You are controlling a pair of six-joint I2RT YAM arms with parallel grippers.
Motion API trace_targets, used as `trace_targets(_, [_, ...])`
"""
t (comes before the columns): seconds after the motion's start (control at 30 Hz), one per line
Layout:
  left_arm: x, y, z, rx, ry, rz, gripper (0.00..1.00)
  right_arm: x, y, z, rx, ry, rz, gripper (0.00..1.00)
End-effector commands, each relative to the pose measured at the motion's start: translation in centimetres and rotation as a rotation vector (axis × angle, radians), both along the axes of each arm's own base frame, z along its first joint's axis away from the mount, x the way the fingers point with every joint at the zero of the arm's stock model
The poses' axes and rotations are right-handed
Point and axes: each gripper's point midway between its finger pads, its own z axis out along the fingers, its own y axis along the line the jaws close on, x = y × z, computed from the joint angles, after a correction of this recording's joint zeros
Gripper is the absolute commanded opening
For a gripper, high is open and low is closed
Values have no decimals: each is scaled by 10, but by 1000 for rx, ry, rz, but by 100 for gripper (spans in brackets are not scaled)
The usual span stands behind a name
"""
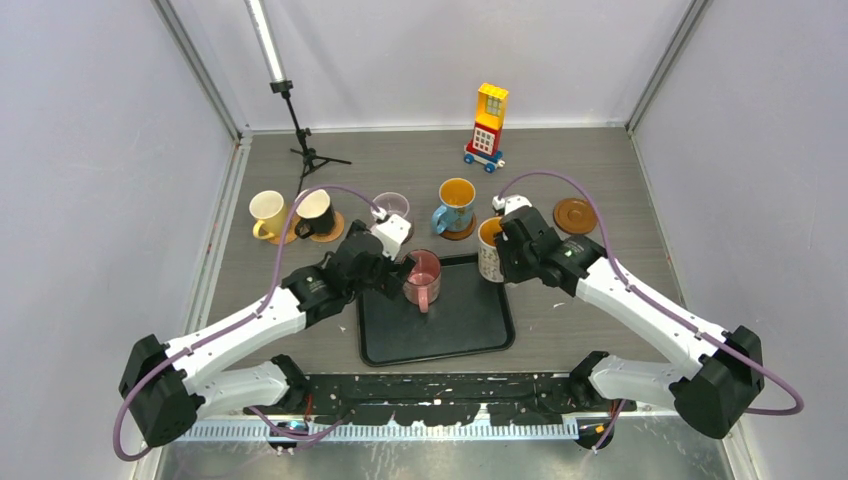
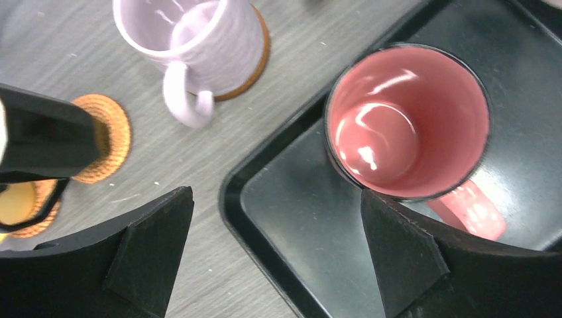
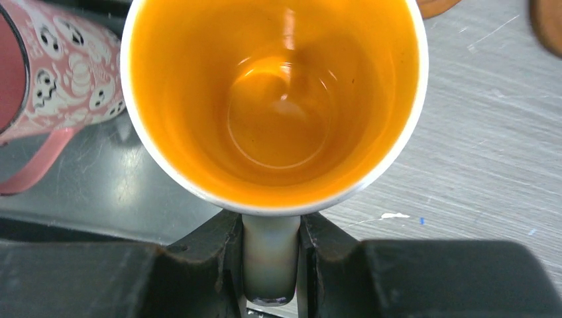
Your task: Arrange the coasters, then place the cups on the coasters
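While clenched tight on the handle of the whitish mug point(image 3: 272, 99), moving with the right gripper point(image 3: 270, 262) at the far right corner of the black tray point(image 1: 450, 330). Mug upright, orange inside showing, partly over the tray's rim and partly over the table point(image 3: 490, 165) beside it. Lifted, not resting. Over the tray's far left corner, left gripper point(image 2: 275, 248) released and spread wide, grasping nothing; one finger point(image 2: 146, 258) outside the tray's left rim, the other inside, just beside the pink mug point(image 2: 407, 122). Pink mug upright inside the tray, near its far edge, handle toward the near edge. Just beyond the tray's far edge: lilac mug point(image 2: 199, 40) on a coaster point(image 2: 264, 53), then, further right, blue mug point(image 1: 455, 205), orange inside, on its own coaster point(image 1: 463, 233). Well to the left of the tray's far left corner: cream mug point(image 1: 267, 214) and dark-sided mug point(image 1: 316, 213), side by side, each on a coaster. Beyond the tray's far right corner, a bare coaster point(image 1: 575, 213), apart from the held mug. Far behind the tray, a toy block tower point(image 1: 488, 125).
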Motion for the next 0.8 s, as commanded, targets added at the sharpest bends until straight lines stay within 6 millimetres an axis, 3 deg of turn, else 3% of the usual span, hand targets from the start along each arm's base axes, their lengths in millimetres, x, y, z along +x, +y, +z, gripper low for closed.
trace_targets(0.0, [26, 12, 41, -8, -112, 69, 100, 48, -10, 79, 68, -278, -133, 0])
trace_targets(0.37, [55, 30, 75, -73, -143, 194, 100, 119, -54, 123, 99, -569, -539, 0])
trace_targets(0.57, [66, 35, 82, -84, -147, 227, 100, 152, -42, 109, 124, -591, -550, 0])
trace_targets(0.77, [68, 39, 84, -70, -151, 227, 100, 172, -50, 82, 120, -549, -609, 0])
